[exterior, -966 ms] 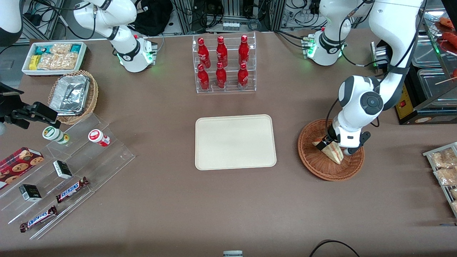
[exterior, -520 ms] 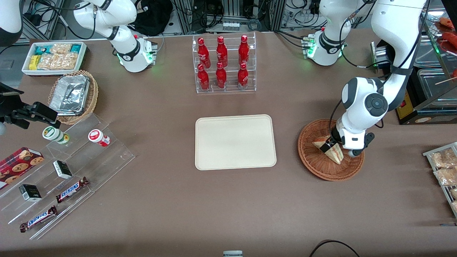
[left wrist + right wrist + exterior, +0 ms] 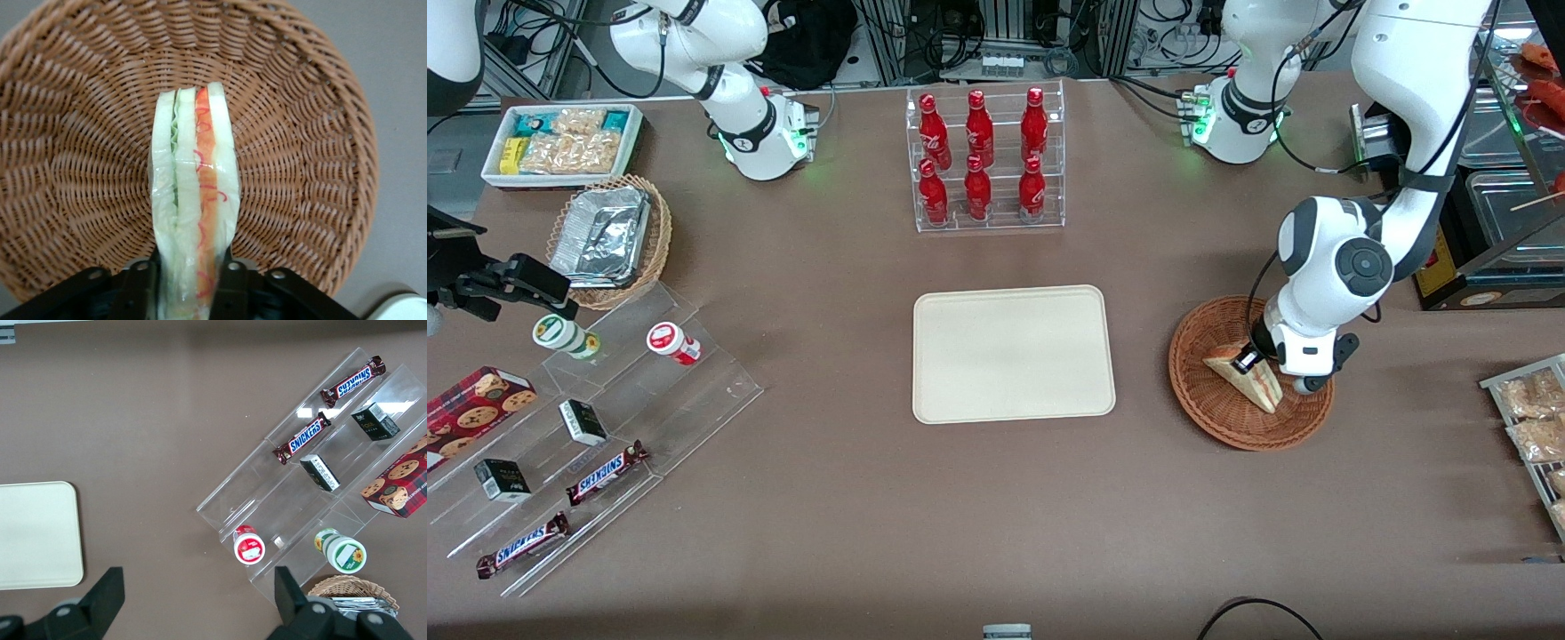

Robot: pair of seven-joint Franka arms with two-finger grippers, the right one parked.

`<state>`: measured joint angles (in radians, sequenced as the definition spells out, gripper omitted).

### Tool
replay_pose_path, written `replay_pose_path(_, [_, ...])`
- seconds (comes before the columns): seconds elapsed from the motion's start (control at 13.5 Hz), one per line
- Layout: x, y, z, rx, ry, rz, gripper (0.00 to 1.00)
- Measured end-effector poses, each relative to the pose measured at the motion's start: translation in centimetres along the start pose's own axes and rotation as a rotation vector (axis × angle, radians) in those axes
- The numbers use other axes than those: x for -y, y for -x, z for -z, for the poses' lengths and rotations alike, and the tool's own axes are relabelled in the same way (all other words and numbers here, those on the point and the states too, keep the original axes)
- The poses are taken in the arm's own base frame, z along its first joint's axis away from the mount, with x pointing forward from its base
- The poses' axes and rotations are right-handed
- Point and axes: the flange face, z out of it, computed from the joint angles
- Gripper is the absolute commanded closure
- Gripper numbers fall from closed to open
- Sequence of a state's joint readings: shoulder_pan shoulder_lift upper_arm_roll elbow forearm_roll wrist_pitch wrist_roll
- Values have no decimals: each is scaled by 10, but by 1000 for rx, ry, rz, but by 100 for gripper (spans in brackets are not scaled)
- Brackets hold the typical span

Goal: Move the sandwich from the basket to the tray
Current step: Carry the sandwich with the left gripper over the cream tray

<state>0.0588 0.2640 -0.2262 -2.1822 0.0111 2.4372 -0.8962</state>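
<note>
Pincer [image 3: 188, 280] grips sandwich [image 3: 193, 200] in basket [image 3: 320, 133]; Snickers bars [image 3: 301, 443] legible.

the front camera looks down from high up over the whole table, tray [image 3: 1014, 354] in the middle. the left wrist camera sits close above the basket [image 3: 313, 133], the gripper [image 3: 190, 283] at its edge. the right wrist camera looks straight down, sharing the tray [image 3: 37, 533].
</note>
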Motion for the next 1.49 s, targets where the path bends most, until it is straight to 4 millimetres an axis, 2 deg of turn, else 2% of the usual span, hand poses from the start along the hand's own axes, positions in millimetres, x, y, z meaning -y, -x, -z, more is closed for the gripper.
replay_pose_path(0.15, [-16, -8, 40, 35, -50, -14, 93])
replay_pose_path(0.3, [-41, -8, 100, 58, -81, -43, 93])
replay_pose_path(0.45, [-76, 14, 149, 52, -74, -106, 95])
replay_pose_path(0.52, [-95, 34, 162, 43, -63, -150, 95])
replay_pose_path(0.59, [-113, 57, 167, 41, -56, -197, 95])
replay_pose_path(0.74, [-153, 114, 155, 54, -58, -297, 95])
replay_pose_path(0.97, [-206, 194, 120, 89, -73, -419, 95])
replay_pose_path(1.34, [-257, 288, 64, 117, -77, -558, 93])
replay_pose_path(1.49, [-268, 319, 37, 120, -95, -587, 92])
